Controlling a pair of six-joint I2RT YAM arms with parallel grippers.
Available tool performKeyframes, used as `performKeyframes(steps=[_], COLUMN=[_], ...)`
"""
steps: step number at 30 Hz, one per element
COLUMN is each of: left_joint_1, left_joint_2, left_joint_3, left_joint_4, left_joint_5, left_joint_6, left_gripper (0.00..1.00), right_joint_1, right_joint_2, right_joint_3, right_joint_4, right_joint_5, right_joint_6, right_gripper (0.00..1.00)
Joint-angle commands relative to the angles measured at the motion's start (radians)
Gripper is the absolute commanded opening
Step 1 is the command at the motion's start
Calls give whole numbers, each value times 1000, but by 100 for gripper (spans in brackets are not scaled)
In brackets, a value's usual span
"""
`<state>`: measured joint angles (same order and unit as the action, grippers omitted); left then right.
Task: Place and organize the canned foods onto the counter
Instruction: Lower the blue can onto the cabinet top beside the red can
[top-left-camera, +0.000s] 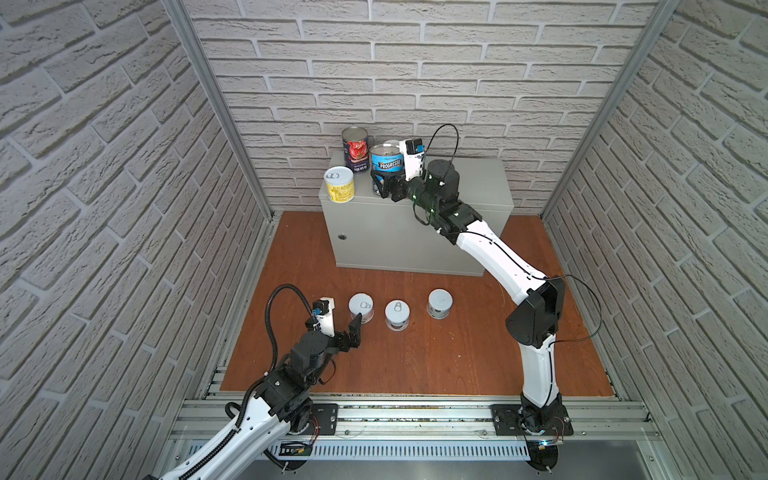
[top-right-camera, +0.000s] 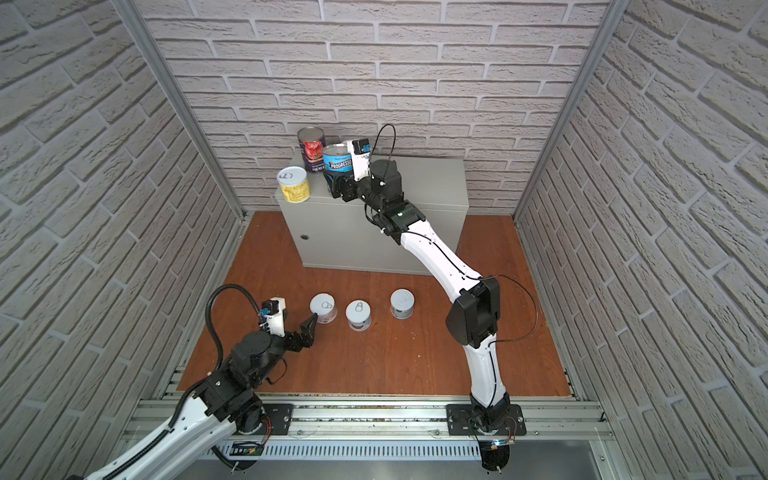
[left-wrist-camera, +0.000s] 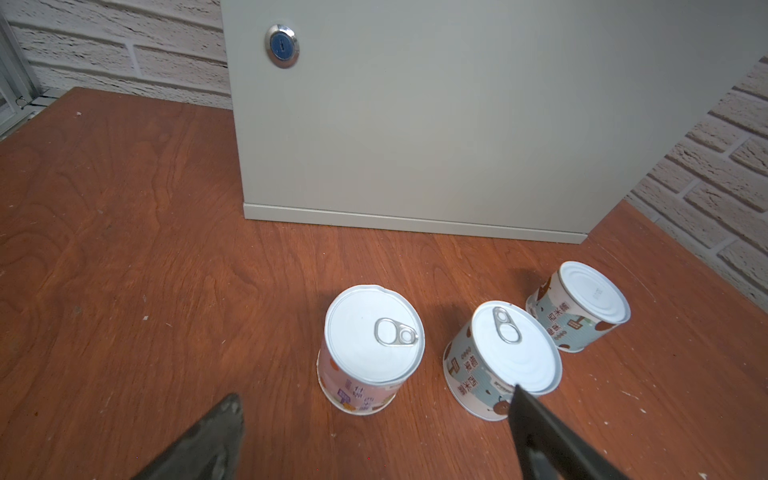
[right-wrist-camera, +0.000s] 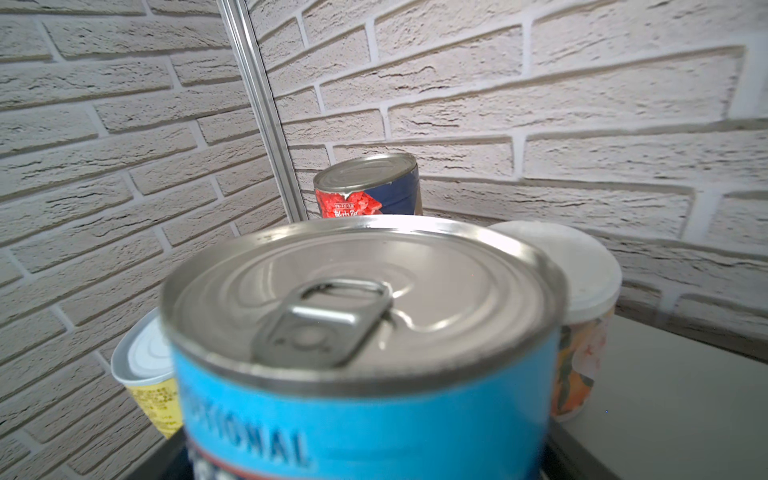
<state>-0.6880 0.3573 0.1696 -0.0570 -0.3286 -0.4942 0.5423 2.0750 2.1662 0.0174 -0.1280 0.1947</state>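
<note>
Currently right jaws clasp the rigid, likely heavy blue soup can (top-left-camera: 387, 163) low on its smooth sides; left jaws gape wide, a short pale can (top-left-camera: 361, 306) just ahead.

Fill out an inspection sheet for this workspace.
Surface: wooden floor; grey counter at the back.
Job's things: tomato can, yellow can, white-lidded can on the counter; Progresso can gripped there; three short cans on the floor.
Clutter: nothing seen.
Grippers: left gripper open, facing the floor cans; right gripper shut on the Progresso can.
Cables: black conduit on left arm, thin loops on right arm, clear of cans.
Surroundings: brick-pattern walls, aluminium frame.
</note>
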Motion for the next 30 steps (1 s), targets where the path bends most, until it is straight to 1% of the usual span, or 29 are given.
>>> performKeyframes(steps=[1, 7, 10, 14, 19, 21, 30], left_joint_1=[7, 9, 11, 13, 14, 15, 15], left_joint_2=[5, 25, 31, 41, 44, 40, 55], left_joint_3=[-14, -12, -14, -13, -11, -15, -14], left_joint_4=[31, 46, 51, 66, 57, 57, 68], left_joint_5=[-8, 8, 10, 23, 26, 26, 28], left_joint_6=[0, -6, -18, -20, -21, -23, -23], left_gripper=[99, 99, 98, 99, 99, 98, 98], right_joint_1=[-1, 1, 3, 5, 4, 5, 3], right_joint_2=[-39, -20, -45, -87, -91, -120, -112], right_joint_3=[72, 55, -26, -151, -255, -273, -270], right_joint_4=[255, 254, 301, 366, 427, 432, 415], right_joint_5=[-15, -33, -32, 6, 32, 33, 41], right_joint_6=[-26, -44, -65, -104, -138, -136, -165], right_gripper=[65, 65, 66, 67, 69, 70, 71])
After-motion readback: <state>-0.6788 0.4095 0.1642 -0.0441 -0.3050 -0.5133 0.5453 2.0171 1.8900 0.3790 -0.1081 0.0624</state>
